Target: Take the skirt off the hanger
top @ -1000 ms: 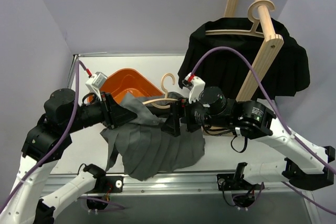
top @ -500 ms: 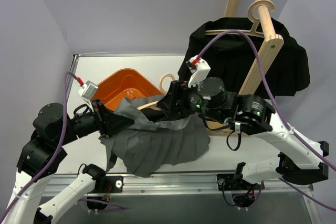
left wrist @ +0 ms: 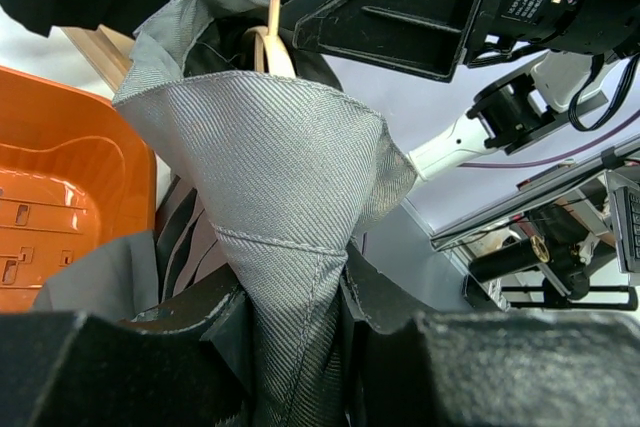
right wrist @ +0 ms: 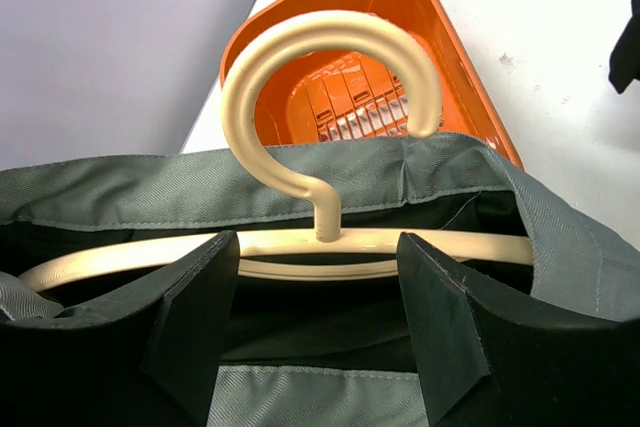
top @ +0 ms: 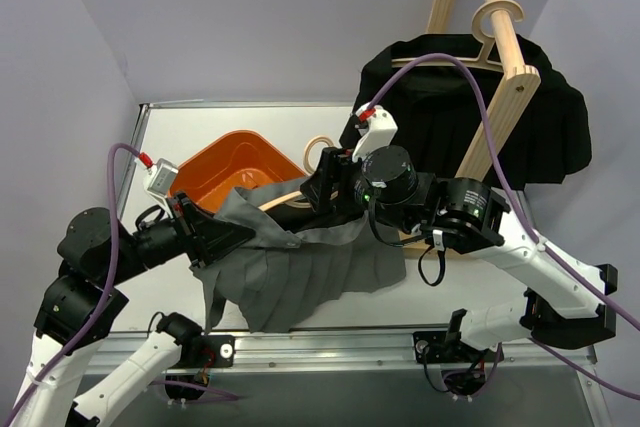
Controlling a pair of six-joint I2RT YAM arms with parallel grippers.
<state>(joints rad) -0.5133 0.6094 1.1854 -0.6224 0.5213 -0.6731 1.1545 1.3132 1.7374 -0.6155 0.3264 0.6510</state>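
A grey pleated skirt (top: pixel 300 277) hangs on a cream hanger (top: pixel 318 152) held above the table. My left gripper (top: pixel 235 232) is shut on a bunched fold of the skirt's waistband (left wrist: pixel 280 177), pinched between both fingers (left wrist: pixel 225 332). Facing the hanger from the right is my right gripper (top: pixel 318 192). In the right wrist view the hanger's hook and neck (right wrist: pixel 330 97) stand between its two spread fingers (right wrist: pixel 195 317), with clear gaps on both sides. The hanger's bar runs behind the fingers, inside the skirt's waistband (right wrist: pixel 120 197). Its jaws are open.
An orange bin (top: pixel 225 167) sits on the table behind the skirt, also in the right wrist view as the orange bin (right wrist: pixel 440 7). At the back right a black skirt (top: pixel 470 117) hangs on another hanger on a wooden rack (top: pixel 505 97).
My right gripper rose and moved toward the back, to the hanger's neck, its jaws narrowing. The left gripper stayed almost in place, holding the skirt's waistband.
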